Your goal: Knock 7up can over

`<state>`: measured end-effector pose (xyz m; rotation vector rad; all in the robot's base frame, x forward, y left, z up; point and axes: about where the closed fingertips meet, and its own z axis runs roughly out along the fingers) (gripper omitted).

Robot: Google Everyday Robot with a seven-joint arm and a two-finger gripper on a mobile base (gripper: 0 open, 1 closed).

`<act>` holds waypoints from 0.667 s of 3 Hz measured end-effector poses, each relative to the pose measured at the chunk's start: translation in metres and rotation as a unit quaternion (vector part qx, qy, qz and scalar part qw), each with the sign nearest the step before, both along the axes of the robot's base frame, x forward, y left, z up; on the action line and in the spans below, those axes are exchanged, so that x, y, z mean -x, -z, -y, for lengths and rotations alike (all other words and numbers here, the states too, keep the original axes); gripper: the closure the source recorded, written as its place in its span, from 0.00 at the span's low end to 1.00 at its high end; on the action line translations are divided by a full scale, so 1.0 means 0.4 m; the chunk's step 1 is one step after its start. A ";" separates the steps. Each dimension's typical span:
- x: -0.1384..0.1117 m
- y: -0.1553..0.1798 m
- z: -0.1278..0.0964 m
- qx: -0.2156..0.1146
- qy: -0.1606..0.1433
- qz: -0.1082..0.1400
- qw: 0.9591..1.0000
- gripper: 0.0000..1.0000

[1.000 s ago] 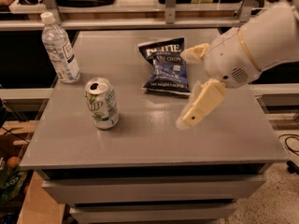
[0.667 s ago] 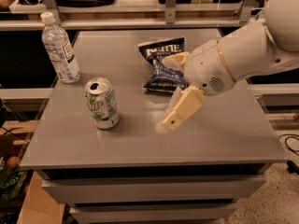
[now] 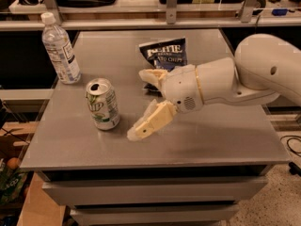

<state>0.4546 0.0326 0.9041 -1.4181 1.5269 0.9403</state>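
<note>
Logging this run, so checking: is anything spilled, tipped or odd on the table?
Nothing stands out. The can and the bottle stand upright, the chip bag lies flat at the back, and the open pincer hangs just beside the can. No spill shows.

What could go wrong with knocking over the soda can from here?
The gripper, jaws open, sits just right of the upright can. A low push may slide it instead of tipping it. Tipped leftward, it could roll off the table edge or hit the bottle.

Grey table [image 3: 225, 138] over drawers [image 3: 155, 190], cluttered shelf [image 3: 117, 23] behind, speckled floor [image 3: 284, 197]
</note>
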 end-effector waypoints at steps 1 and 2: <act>-0.002 0.019 -0.053 -0.064 -0.001 -0.015 0.998 0.00; -0.006 0.030 -0.090 -0.111 0.003 -0.020 0.994 0.00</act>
